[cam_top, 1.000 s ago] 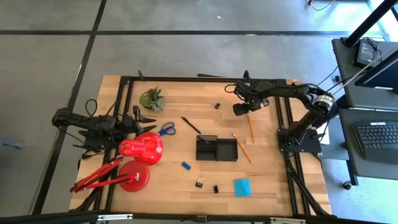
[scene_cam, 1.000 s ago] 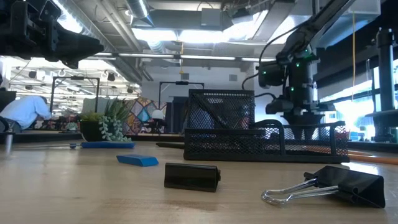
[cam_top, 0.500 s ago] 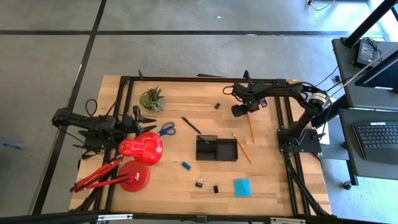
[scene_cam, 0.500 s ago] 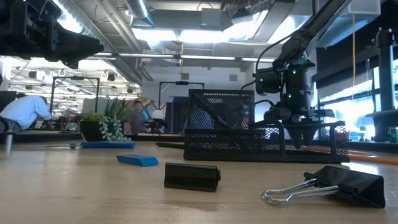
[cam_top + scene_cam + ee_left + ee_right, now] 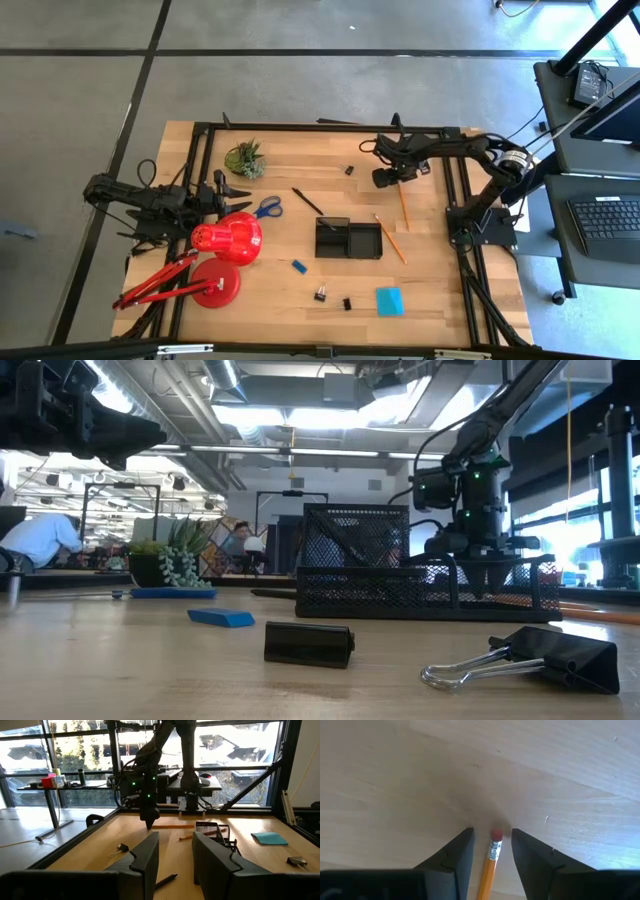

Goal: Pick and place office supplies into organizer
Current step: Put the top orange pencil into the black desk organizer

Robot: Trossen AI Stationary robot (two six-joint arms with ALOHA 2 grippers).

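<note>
Two orange-yellow pencils lie on the wooden table right of the black mesh organizer. My right gripper points straight down over the far end of one pencil. Its open fingers stand on either side of the pencil's eraser end, with a gap on each side. The low view shows that gripper close above the table behind the organizer. My left gripper waits at the table's left side, level and open, with nothing between its fingers.
Blue scissors and a black pen lie left of the organizer. A blue eraser, binder clips and a cyan pad lie nearer. A red lamp and a plant stand at the left.
My right gripper has sunk toward the table over the pencil's far end, its fingers still pointing down and just as far apart. The pencil and the other supplies lie as before.
</note>
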